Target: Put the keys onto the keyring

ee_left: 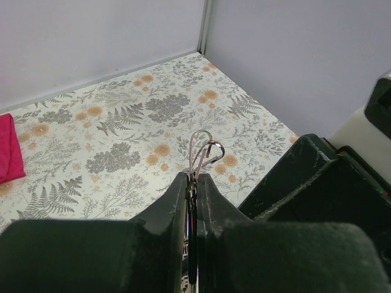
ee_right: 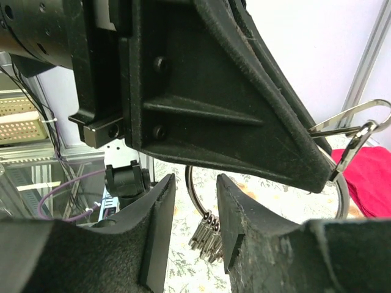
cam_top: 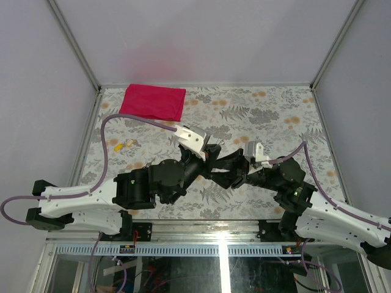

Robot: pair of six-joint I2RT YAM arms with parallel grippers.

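**Left pincer clamps keyring mid-counter, right pincer open beside it**

Both arms reach in from the near edge of the counter (cam_top: 153, 210) and meet around its middle, above the surface.

The left pincer (ee_left: 194, 177) is closed tight on the keyring (ee_left: 194, 163). Thin silver wire loops stick up and out past its fingertips, so the keyring is held in the air and not lying on the counter.

The right pincer (ee_right: 195, 183) is open, with a clear gap between its two fingers. In the right wrist view it sits just under the left pincer's finger (ee_right: 232, 110), very close. I cannot tell whether they touch. The keyring's big loop (ee_right: 190, 190) hangs down from the left pincer, and its edge crosses the gap between the right fingers without being squeezed. A bunch of small silver metal pieces (ee_right: 206, 235) dangles from that loop, low in the gap. More wire loops poke out on the far side of the left finger.

Keys: no blue heads show in any view. I cannot tell whether the dangling pieces are the keys.

Farther out, toward the left edge, small yellow bits (cam_top: 125, 145) lie on the counter. A red cloth (cam_top: 153, 102) lies flat by the far edge, near the far-left corner.
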